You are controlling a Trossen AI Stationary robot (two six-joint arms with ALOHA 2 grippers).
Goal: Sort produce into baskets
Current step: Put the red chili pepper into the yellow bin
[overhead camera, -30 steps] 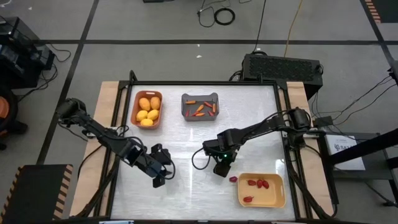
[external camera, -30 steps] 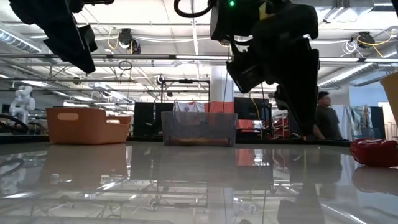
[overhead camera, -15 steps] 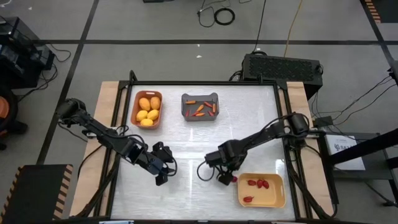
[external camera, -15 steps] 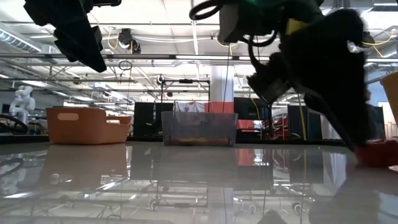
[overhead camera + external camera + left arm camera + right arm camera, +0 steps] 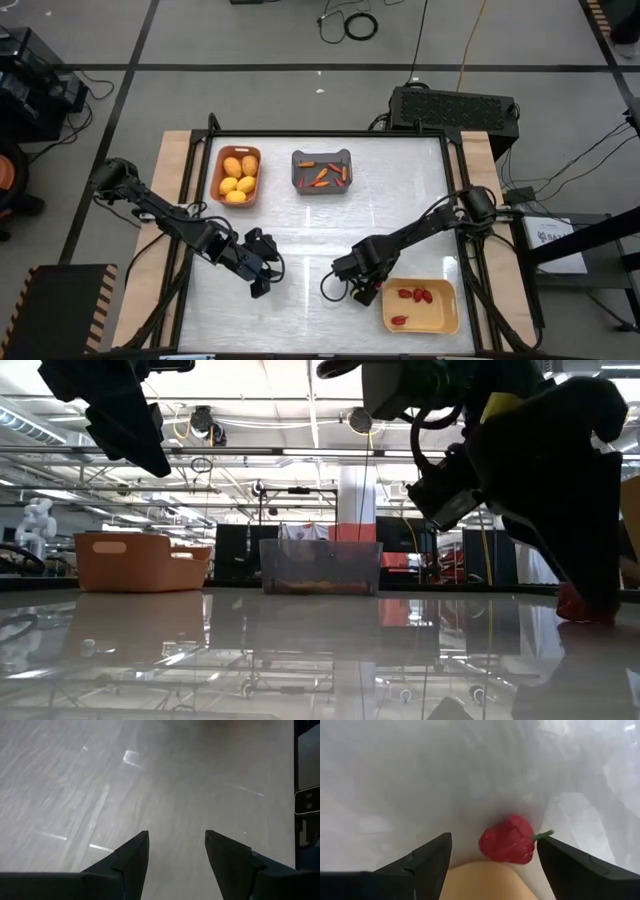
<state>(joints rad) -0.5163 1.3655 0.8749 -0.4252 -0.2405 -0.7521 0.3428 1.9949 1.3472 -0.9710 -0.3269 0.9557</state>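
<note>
A dark-red berry point(image 5: 509, 841) with a green stem lies on the table just left of the pale yellow basket point(image 5: 445, 322), which holds four berries. My right gripper point(image 5: 494, 840) is open and low over the table, one finger on either side of the berry without touching it. In the high view my right gripper point(image 5: 364, 290) covers the berry. In the low view the berry point(image 5: 572, 606) shows partly behind a finger. My left gripper point(image 5: 262, 284) is open and empty above the table's near left part. The orange-brown basket point(image 5: 237, 176) holds yellow fruits. The dark grey basket point(image 5: 321, 171) holds orange-red peppers.
The orange-brown and grey baskets stand at the far edge and also show in the low view point(image 5: 140, 560) point(image 5: 320, 567). Bare tabletop point(image 5: 330, 225) lies between them and the two grippers. A pale rounded shape point(image 5: 485, 880) shows between my right fingers, close to the berry.
My right gripper has gone toward the table's near edge and a little to the right, and down, until its open fingers stand around the berry beside the pale yellow basket. The berry has stayed where it was.
</note>
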